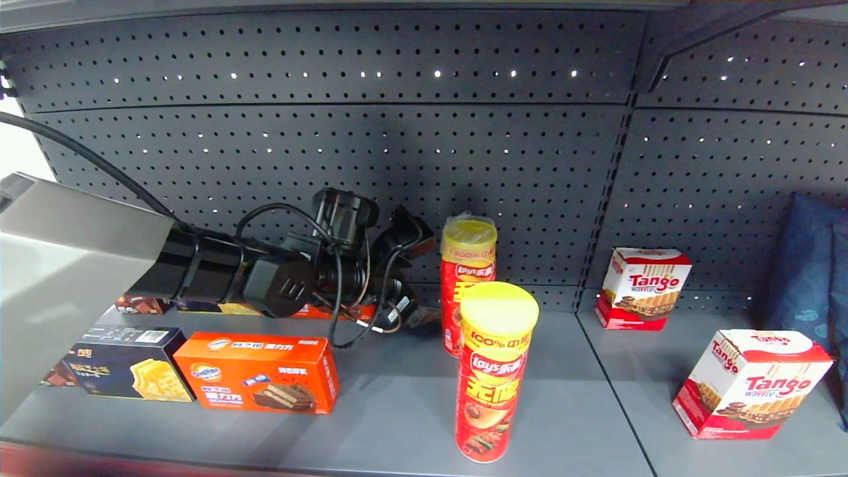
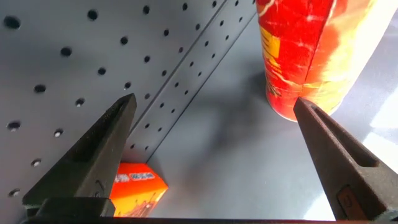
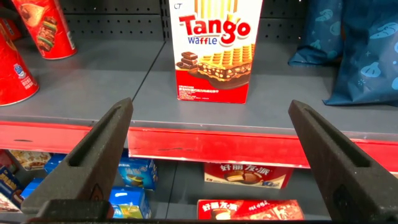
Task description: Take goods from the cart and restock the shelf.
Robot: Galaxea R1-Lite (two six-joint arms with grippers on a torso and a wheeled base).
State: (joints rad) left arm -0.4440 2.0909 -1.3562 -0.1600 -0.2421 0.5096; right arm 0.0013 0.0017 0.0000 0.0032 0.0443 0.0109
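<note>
chip can (image 1: 493, 391) upright on shelf (image 1: 397, 424)

On the shelf (image 1: 397, 411), the front can (image 1: 493, 371) stands before the rear can (image 1: 467, 265). To their left the cracker box (image 1: 129, 363) lies beside the wafer box (image 1: 258, 372); to their right the near waffle box (image 1: 752, 384) sits before the far waffle box (image 1: 639, 288).

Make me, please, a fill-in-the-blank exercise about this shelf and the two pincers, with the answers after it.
1. The left pincer is wide ___.
2. The grey metal shelf bears ___ tall red cylindrical cans with yellow lids.
3. The flat orange cardboard box lies on the robot's ___ side of those cans.
4. The right pincer, before the white-and-red cardboard box, grips ___.
Missing words: open; two; left; nothing.
</note>
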